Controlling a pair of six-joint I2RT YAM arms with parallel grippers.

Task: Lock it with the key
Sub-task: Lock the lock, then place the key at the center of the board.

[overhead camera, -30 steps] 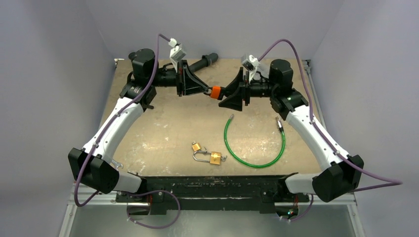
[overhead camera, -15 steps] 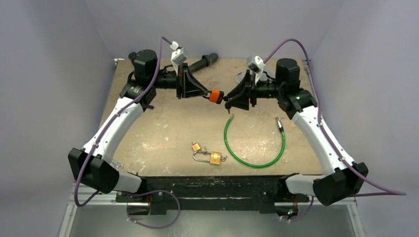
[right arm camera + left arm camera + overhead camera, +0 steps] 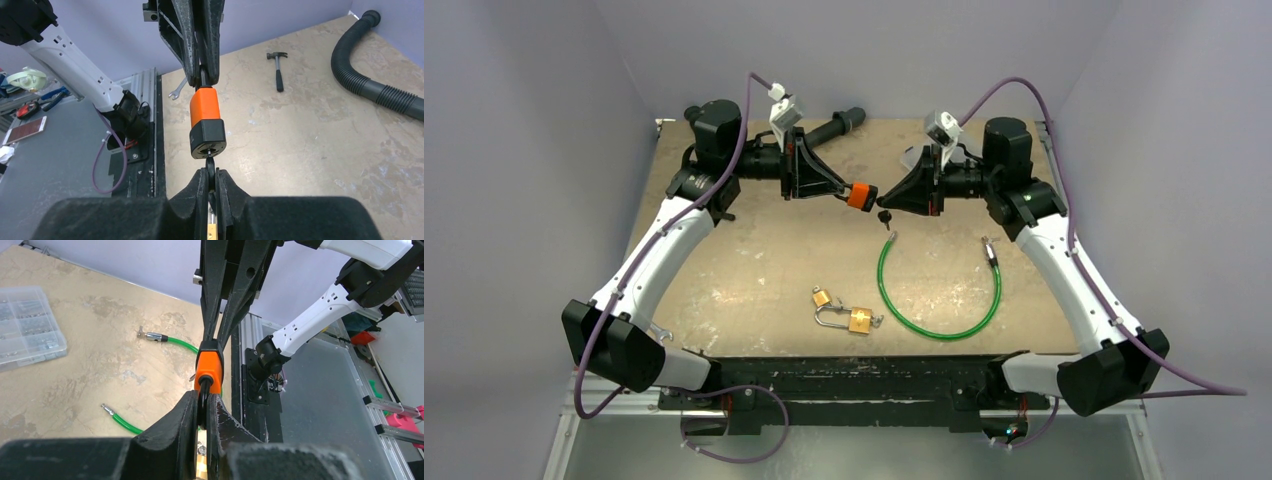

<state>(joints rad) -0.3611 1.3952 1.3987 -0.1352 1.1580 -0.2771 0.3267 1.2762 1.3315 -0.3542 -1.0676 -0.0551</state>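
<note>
Status: lock and key are both in hand; locking is not yet shown as done.

- Left jaws: closed on the black shackle of the orange padlock (image 3: 205, 117) and holding it in the air above the far middle of the worktop (image 3: 754, 260), between the two arms. The lock body points toward the right arm, keyhole end outward.
- Right jaws: closed on the head of the key (image 3: 210, 166), with the blade pointing straight at the lock's black keyhole end.
- Contact: in the right wrist view the key's tip meets the keyhole face. How deep it sits cannot be told, because the visible gap between jaws and lock is very short.
- Shackle: hidden by the left jaws, so I cannot tell if it is pushed home or free.
- Elsewhere on the worktop: a green cable (image 3: 939, 300) lies in a loop, and two brass padlocks (image 3: 859, 320) lie near the front edge. None of these is touched by either arm.

Judgement: picking up and lining up look finished. What seems left is to seat the key fully, turn it, confirm the shackle is caught, then withdraw the key. Progress is roughly past the midpoint, with the fine part remaining.
</note>
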